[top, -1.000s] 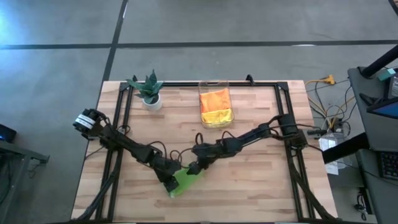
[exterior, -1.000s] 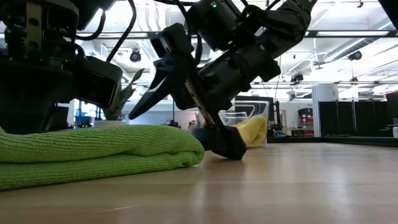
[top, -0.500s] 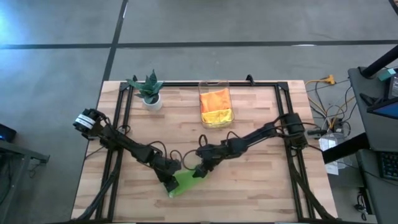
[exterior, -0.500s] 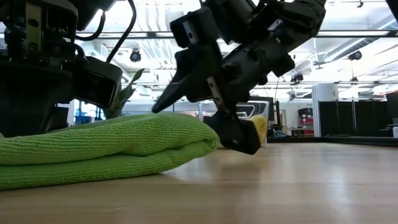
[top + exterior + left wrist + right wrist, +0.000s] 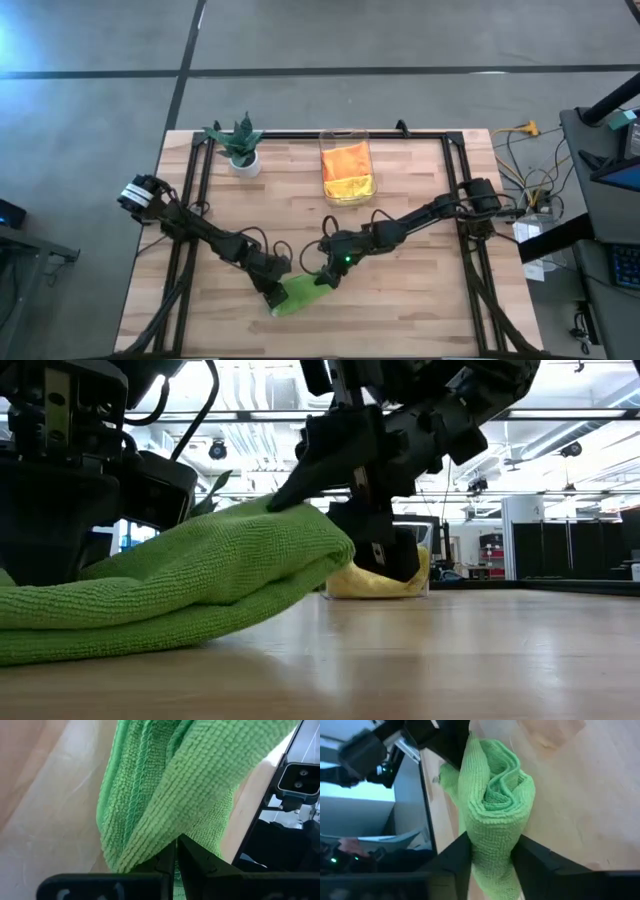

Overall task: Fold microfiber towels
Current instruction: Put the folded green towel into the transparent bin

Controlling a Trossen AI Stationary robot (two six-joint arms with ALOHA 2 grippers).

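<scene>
A lime green towel (image 5: 297, 294), folded into a thick strip, lies near the table's front edge. My left gripper (image 5: 272, 291) is shut on its left end, and my right gripper (image 5: 325, 277) is shut on its right end (image 5: 300, 545), which is raised off the wood. The towel's left part (image 5: 90, 620) rests on the table. An orange towel (image 5: 346, 158) and a yellow towel (image 5: 349, 187) lie in the clear bin (image 5: 347, 135) at the back. My left gripper pinches a thin edge of the towel's left end (image 5: 167, 827) between its two shut fingers, slanting down from the table's left. That end stays low on the table. My right gripper pinches the bunched, several-layered right end (image 5: 493, 832) between its two fingers (image 5: 454, 856), across the strip. It comes slanting down from the table's right. That end is lifted clear, and the cloth slopes down to the left.
A small potted plant (image 5: 240, 148) stands at the back left. The clear bin stands at the back middle. A black frame (image 5: 330, 135) runs along the table's edges. Bare wood lies to the right of the towel.
My right gripper has shut on the towel's right end and gone up with it, rolling a little. That end has risen off the table into a slope, while the left end has stayed down with my left gripper.
</scene>
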